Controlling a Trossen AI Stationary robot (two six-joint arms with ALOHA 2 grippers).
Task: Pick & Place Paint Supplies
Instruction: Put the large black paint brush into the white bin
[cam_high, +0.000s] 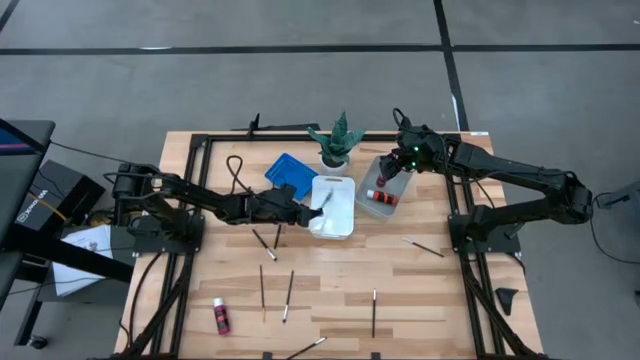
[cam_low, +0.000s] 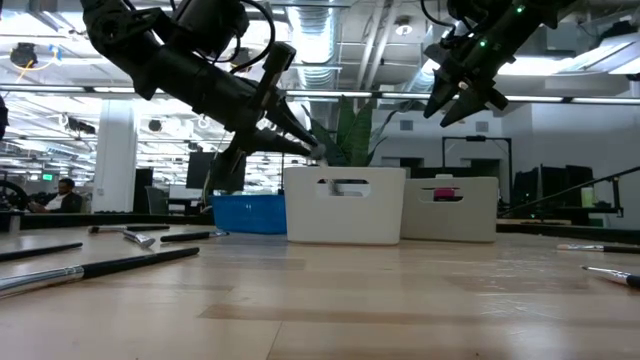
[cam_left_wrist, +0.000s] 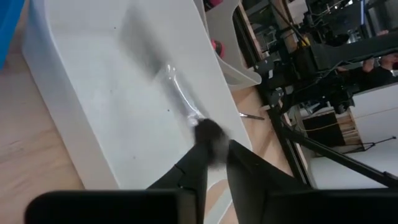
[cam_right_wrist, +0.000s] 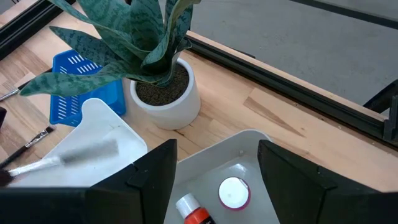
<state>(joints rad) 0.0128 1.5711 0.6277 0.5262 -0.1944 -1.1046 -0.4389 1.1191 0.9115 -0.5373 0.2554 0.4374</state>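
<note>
Left gripper (cam_high: 306, 208) reaches over the left rim of the white tray (cam_high: 345, 228) at mid-table, its fingers nearly together with a paintbrush (cam_left_wrist: 186, 106) at their tips. That brush shows only as a blur over the tray floor, so I cannot tell whether it is pinched or already falling free. My reading is that this is the release step: a brush going into the white tray.

Going rightward, a blue tray (cam_high: 290, 172) lies on the far side just left of the white one, and a small potted plant (cam_high: 336, 140) stands beyond them. Next comes the grey tray (cam_high: 372, 205), touching the white tray's right side, with red bottles (cam_high: 381, 195) inside; a white cap (cam_right_wrist: 234, 191) shows directly below the right gripper (cam_high: 394, 172), which hovers partly open and empty above that tray.

Several loose brushes lie on the near half of the table, among them a dark one (cam_high: 263, 291) left of centre and another (cam_high: 374, 312) toward the right. One more bottle (cam_high: 220, 316) lies at the near left.

The next move likely calls for the left arm to lift clear of the tray rim, then line up along a loose brush's handle.
</note>
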